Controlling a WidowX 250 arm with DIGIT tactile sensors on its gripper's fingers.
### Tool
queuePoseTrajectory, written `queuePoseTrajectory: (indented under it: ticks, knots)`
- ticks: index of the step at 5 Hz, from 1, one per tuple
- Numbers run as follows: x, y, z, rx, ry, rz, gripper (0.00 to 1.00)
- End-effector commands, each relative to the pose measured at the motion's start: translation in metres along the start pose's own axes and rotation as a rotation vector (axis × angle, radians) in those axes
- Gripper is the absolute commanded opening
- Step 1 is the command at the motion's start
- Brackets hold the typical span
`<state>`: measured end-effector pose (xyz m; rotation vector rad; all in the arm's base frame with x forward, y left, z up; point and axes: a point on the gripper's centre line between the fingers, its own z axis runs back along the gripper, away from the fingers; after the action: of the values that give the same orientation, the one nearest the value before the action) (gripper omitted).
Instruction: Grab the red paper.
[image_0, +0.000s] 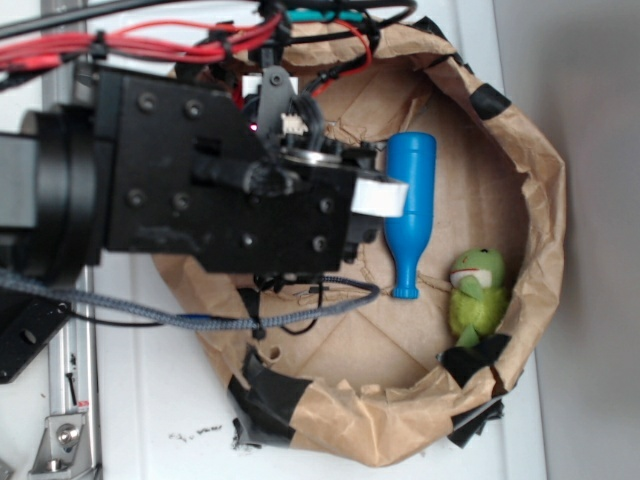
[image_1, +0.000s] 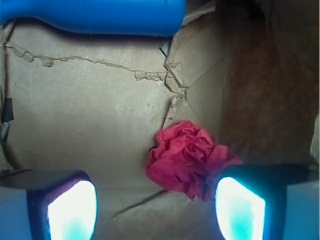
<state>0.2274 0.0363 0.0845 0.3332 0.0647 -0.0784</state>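
In the wrist view we see the red paper (image_1: 187, 157), a ruffled wad, lying on the brown paper lining (image_1: 90, 115) at about five o'clock from the picture's centre, much nearer the right fingertip (image_1: 240, 210) than the left one. Its lower right edge runs up against that right fingertip and seems partly tucked behind it, though we cannot tell whether they truly touch. The gripper (image_1: 156, 212) is spread wide, with bare lining showing between the wad and the left fingertip, and nothing is pinched. At twelve o'clock from the wad, well apart from it, the blue bottle (image_1: 95, 15) lies on its side along the top edge, and a torn, crinkled seam in the lining runs between the two. In the exterior view we cannot see the red paper, since the black arm (image_0: 200, 190) covers the left half of the paper-lined basket (image_0: 540, 180). There the blue bottle (image_0: 410, 210) lies just at three o'clock from the arm's tip, and a green frog toy (image_0: 477, 290) sits at about four o'clock from the bottle, close to the basket's wall. The basket rests on the white desk (image_0: 150, 420).
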Motion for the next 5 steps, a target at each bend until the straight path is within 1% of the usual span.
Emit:
queuePoseTrajectory:
  ticks: [1, 2, 3, 4, 5]
  knots:
    - [0.002, 0.012, 0.013, 0.005, -0.034, 0.005, 1.0]
    - [0.008, 0.015, -0.016, -0.155, -0.059, -0.218, 1.0]
    - [0.011, 0.016, -0.028, -0.246, -0.095, -0.351, 1.0]
    - [0.013, 0.023, -0.042, -0.239, -0.077, -0.452, 1.0]
    - [0.005, 0.029, -0.058, -0.175, -0.022, -0.481, 1.0]
